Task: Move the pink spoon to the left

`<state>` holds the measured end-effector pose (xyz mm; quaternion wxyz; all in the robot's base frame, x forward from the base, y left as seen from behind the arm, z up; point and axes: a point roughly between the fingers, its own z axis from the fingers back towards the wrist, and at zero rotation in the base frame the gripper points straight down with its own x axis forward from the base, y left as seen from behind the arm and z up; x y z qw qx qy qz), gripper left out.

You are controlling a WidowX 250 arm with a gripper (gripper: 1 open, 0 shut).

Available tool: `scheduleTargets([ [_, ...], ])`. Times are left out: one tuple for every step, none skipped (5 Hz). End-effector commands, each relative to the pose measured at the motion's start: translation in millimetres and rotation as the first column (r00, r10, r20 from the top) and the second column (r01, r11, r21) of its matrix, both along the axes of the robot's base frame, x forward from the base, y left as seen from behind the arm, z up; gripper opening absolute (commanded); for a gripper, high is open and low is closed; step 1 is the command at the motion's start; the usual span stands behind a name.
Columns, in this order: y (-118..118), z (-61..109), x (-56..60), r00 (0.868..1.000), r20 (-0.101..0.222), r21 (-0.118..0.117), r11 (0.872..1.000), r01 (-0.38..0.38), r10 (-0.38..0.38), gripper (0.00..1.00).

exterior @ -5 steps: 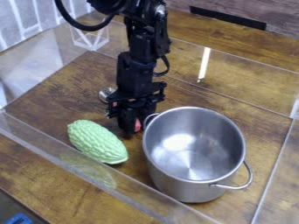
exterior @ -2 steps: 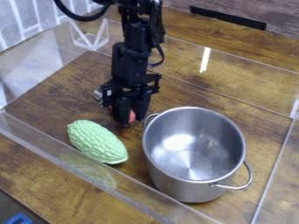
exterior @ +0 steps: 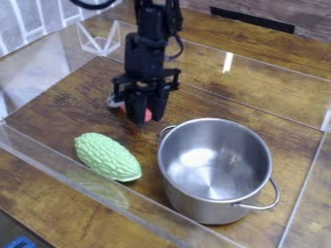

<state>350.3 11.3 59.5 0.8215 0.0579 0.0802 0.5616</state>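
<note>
Because the pink spoon point(exterior: 151, 113) is small, light and rigid with a smooth handle, it should lift easily if pinched mid-handle, though it could swivel. Its pale, shiny end shows to the left of the pinkish-red handle, caught between the narrow, closed jaws of the gripper point(exterior: 146, 112), above the wooden bench point(exterior: 246, 97), just beyond the steel pot point(exterior: 218, 170).

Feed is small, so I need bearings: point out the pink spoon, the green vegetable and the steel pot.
pink spoon point(exterior: 150, 114), camera view, pinkish-red handle showing below the claw
green vegetable point(exterior: 106, 157), camera view, middle of its bumpy skin
steel pot point(exterior: 180, 142), camera view, left rim
</note>
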Motion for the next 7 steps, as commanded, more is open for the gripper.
scheduleTargets([
  [7.5, 51.4, 11.1, 0.994, 0.106, -0.025, 1.000, -0.003, 0.006, 0.00],
  [4.0, 73.0, 14.0, 0.991, 0.130, -0.039, 0.999, 0.019, -0.014, 0.00],
  [-1.2, 94.0, 15.5, 0.989, 0.150, -0.039, 0.999, 0.024, -0.018, 0.00],
  [-2.4, 101.0, 9.7, 0.985, 0.173, -0.026, 0.999, 0.023, -0.018, 0.00],
  [-2.6, 103.5, -0.6, 0.980, 0.197, -0.002, 1.000, 0.017, -0.016, 0.00],
  [5.1, 104.8, -12.3, 0.980, 0.201, 0.015, 1.000, 0.009, -0.012, 0.00],
  [18.5, 104.1, -26.2, 0.978, 0.209, 0.036, 0.999, -0.006, -0.002, 0.00],
])
